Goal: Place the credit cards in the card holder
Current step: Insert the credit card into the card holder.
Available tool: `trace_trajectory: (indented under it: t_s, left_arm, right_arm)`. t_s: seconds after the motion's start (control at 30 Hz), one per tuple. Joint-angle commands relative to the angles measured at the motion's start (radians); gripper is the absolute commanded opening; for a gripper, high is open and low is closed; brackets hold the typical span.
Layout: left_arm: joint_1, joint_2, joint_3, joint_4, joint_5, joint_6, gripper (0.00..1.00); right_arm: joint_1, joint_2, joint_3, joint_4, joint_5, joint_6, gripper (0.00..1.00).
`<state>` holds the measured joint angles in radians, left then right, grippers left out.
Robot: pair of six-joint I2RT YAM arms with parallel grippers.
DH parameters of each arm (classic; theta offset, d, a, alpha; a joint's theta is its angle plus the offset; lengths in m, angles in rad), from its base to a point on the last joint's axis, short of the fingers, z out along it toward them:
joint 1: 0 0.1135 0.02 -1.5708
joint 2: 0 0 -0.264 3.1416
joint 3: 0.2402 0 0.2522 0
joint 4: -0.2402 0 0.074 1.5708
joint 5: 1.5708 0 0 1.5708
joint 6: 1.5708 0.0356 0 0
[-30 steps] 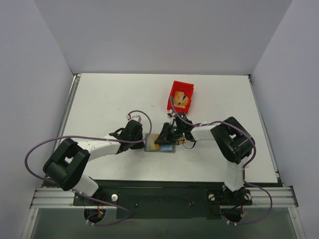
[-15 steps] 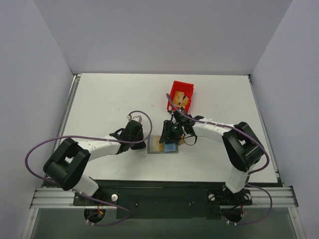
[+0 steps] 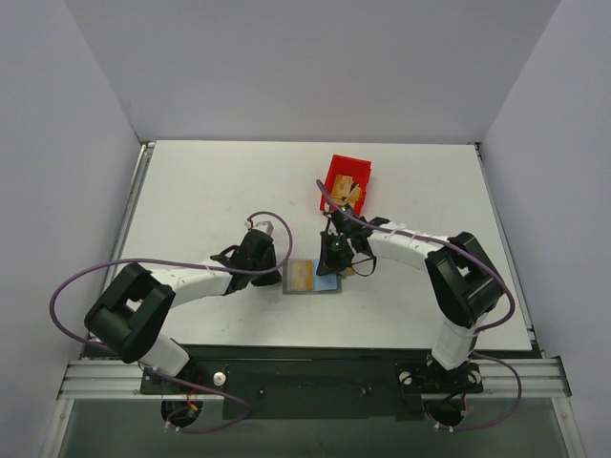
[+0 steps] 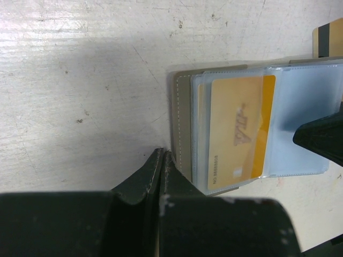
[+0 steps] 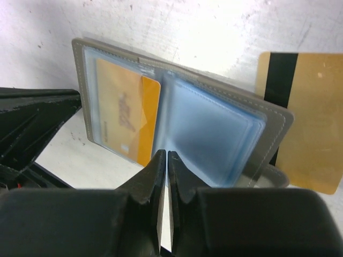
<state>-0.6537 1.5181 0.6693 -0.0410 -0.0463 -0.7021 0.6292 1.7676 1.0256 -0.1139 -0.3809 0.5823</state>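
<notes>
The grey card holder [image 3: 311, 278] lies open on the table between the two arms. A gold credit card [image 4: 236, 134] sits inside its left clear sleeve [image 5: 120, 115], and the bluish right sleeve [image 5: 209, 131] looks empty. My left gripper [image 4: 162, 152] is shut, with its tips touching the holder's outer grey edge [image 4: 182, 123]. My right gripper [image 5: 163, 155] is shut at the holder's middle fold, with nothing seen between its fingers. A second credit card [image 5: 305, 123] with a black stripe lies loose on the table just beyond the holder.
A small red bin [image 3: 329, 186] stands behind the holder with tan cards [image 3: 351, 194] in it. Purple cables loop off both arms. White walls close in the table on three sides.
The right gripper, which was open a crack over the holder a second ago, has moved a little to the right and shut. The gold card still lies in the left sleeve. The left arm has stayed put.
</notes>
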Motion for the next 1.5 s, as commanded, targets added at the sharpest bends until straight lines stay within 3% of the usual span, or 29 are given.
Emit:
trace_trajectory:
  t_s: [0.0,0.47,0.97,1.07,1.3,1.47]
  left_arm:
    - [-0.003,0.024,0.029,0.001,0.008,0.007,0.00]
    - [-0.003,0.056,0.044,0.007,0.020,0.015,0.00]
    - [-0.004,0.042,0.042,-0.002,0.023,0.012,0.00]
    - [-0.004,0.025,0.035,-0.014,0.014,0.010,0.00]
    - [-0.001,-0.065,0.029,-0.079,-0.055,-0.002,0.00]
    - [0.000,-0.114,0.061,-0.118,-0.108,0.003,0.00]
  right_arm:
    - [0.006,0.039,0.060,-0.030,0.016,-0.012,0.01]
    - [0.040,0.127,0.102,-0.024,-0.018,-0.007,0.00]
    - [0.046,0.101,0.097,0.068,-0.141,-0.015,0.00]
    - [0.044,0.060,0.088,0.053,-0.107,-0.041,0.00]
    - [0.020,-0.109,0.064,-0.030,0.095,-0.107,0.16]
    - [-0.077,-0.160,0.041,-0.072,0.209,-0.078,0.24]
